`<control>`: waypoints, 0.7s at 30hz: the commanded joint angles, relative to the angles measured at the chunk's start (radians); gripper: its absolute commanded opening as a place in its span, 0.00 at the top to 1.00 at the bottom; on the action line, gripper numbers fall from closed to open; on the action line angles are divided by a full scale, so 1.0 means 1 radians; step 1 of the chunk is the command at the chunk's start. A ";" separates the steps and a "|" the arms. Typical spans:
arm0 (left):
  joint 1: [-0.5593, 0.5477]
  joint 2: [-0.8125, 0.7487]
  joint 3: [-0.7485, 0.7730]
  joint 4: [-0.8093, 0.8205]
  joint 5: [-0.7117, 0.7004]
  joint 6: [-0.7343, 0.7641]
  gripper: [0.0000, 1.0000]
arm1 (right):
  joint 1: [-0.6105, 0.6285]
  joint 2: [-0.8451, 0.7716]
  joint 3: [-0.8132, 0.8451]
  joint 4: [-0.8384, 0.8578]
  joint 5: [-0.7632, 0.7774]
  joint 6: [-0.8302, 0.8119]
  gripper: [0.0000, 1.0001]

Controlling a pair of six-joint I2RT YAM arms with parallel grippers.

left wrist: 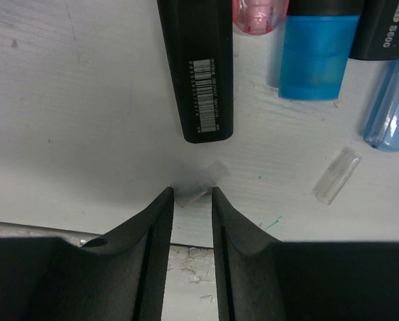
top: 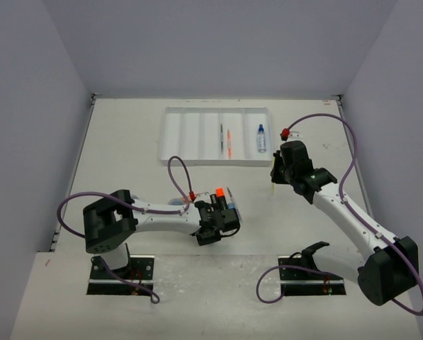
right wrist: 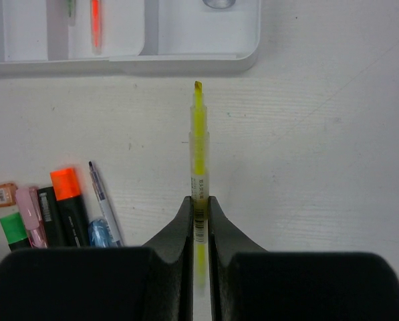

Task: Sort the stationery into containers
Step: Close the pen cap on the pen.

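White worktop, scuffed, speckled, spread beneath both jaws. Plain lavender-grey back wall beyond jaws. Matching left wall and right wall flank them. Soft even light, faint shadows.

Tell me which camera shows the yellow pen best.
Right wrist: the yellow pen fills the centre, clamped in the right claw. Top external shows only a yellowish sliver; left wrist misses it.
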 commanded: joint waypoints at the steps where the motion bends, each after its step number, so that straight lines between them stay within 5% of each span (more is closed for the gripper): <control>1: 0.020 0.003 -0.025 0.039 -0.004 0.019 0.70 | -0.003 -0.008 -0.006 0.037 -0.022 -0.014 1.00; 6: 0.038 -0.014 -0.068 0.074 0.009 0.033 0.77 | -0.003 -0.003 -0.006 0.039 -0.027 -0.015 1.00; 21: 0.053 0.029 -0.021 0.026 -0.059 0.122 0.66 | -0.003 -0.005 -0.007 0.040 -0.038 -0.020 1.00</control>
